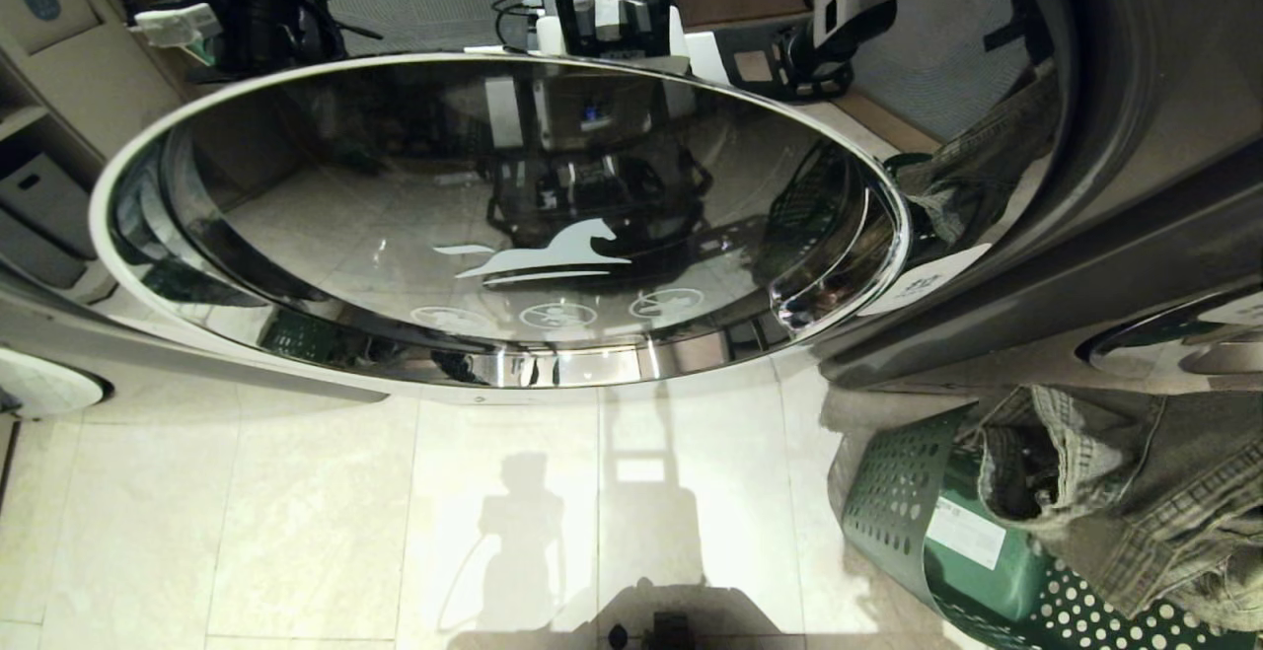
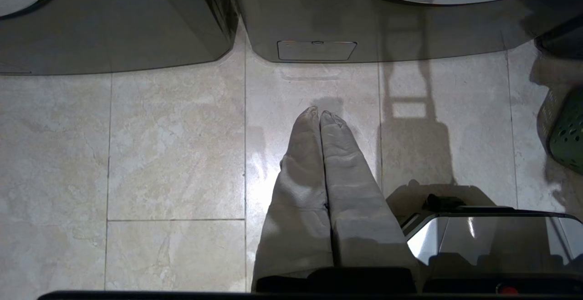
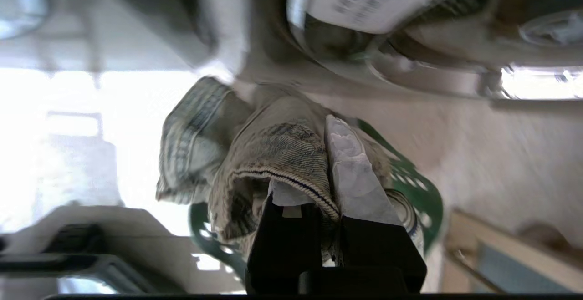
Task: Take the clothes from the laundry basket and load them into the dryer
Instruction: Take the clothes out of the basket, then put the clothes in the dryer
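Note:
In the right wrist view my right gripper is shut on a faded denim garment, which bunches over one finger while the other fingertip stays bare. The green perforated laundry basket lies just behind the cloth. The head view shows the basket at the lower right with denim clothes spilling over its rim. The dryer's round glass door stands closed in the middle, with the grey dryer front to the right. My left gripper is shut and empty, parked above the floor.
Pale tiled floor spreads in front of the machines. A second grey machine stands to the left of the dryer's base. Shelving and cables sit at the far left. The basket's edge shows beside my left arm.

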You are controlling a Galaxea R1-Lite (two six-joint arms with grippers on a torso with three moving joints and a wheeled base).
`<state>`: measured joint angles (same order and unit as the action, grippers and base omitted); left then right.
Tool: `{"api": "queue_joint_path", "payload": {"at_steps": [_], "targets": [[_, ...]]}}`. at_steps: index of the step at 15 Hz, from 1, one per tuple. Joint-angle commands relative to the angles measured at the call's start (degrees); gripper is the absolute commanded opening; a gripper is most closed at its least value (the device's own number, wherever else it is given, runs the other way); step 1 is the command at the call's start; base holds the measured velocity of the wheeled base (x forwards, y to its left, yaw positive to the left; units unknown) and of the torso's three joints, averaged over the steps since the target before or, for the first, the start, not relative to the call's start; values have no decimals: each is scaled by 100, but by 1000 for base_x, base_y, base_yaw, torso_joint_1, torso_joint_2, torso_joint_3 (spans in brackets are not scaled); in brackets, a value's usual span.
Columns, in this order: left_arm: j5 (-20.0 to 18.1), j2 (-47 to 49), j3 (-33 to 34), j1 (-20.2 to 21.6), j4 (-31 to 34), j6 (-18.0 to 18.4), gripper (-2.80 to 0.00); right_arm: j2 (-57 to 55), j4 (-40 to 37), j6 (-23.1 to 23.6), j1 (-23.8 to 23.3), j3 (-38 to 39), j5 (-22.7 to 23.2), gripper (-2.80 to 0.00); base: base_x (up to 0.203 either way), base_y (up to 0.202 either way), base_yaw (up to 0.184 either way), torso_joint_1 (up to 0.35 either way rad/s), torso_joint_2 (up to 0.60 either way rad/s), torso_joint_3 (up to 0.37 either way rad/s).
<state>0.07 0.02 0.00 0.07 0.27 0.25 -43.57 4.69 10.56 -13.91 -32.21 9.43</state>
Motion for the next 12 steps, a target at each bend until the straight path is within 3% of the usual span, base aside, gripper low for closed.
{"api": "queue_joint_path", "payload": {"at_steps": [1, 3, 7, 12], "targets": [[1, -2, 9, 1, 0, 2, -280, 335, -298, 0, 19, -90, 386, -280, 0, 0, 0, 0, 0, 0], [-1, -2, 9, 1, 0, 2, -280, 350, -842, -23, 22, -405, 870, -280, 0, 0, 0, 0, 0, 0], [1, -2, 9, 1, 0, 9, -280, 152, -908, -43, 29, -828, 1917, -280, 0, 0, 0, 0, 0, 0], [-7, -2, 9, 1, -9, 10, -280, 84, -959, 25, 47, -1658, 2468, -280, 0, 0, 0, 0, 0, 0]]}}
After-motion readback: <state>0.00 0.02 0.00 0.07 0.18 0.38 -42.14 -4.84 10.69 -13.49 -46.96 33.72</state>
